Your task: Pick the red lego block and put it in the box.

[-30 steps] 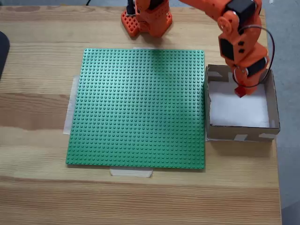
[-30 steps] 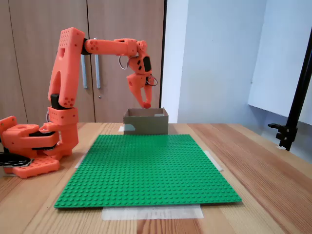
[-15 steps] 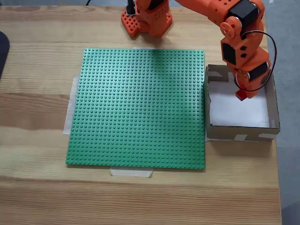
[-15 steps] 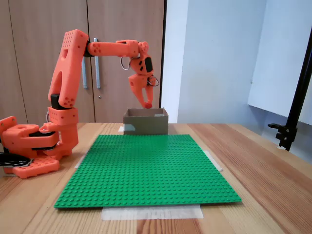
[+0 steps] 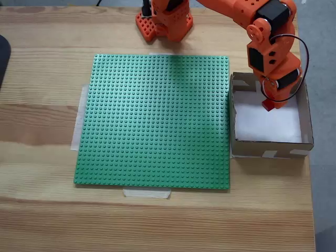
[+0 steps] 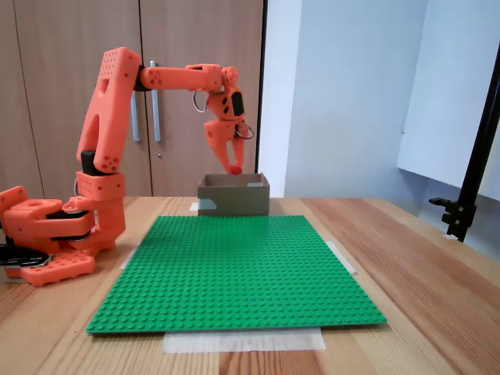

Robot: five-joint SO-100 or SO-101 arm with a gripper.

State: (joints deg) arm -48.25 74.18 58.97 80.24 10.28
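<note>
The red lego block [image 5: 268,105] is pinched at the tips of my orange gripper [image 5: 269,103], which hangs over the box [image 5: 268,147] at the table's right side. The block is above the back half of the box's white floor. In the side-on fixed view my gripper [image 6: 236,168] points down, its tips just above the rim of the brown box [image 6: 233,199]. The gripper is shut on the block. From the side the block is hard to tell from the orange fingers.
A large green baseplate [image 5: 157,121] is taped to the wooden table, directly left of the box. The arm's orange base [image 5: 164,23] stands at the back edge. A black stand [image 6: 469,187] rises at the right in the side-on view.
The arm leaned a little further over the box, but the block stayed nearly in place. In the last half second the gripper barely moved.
</note>
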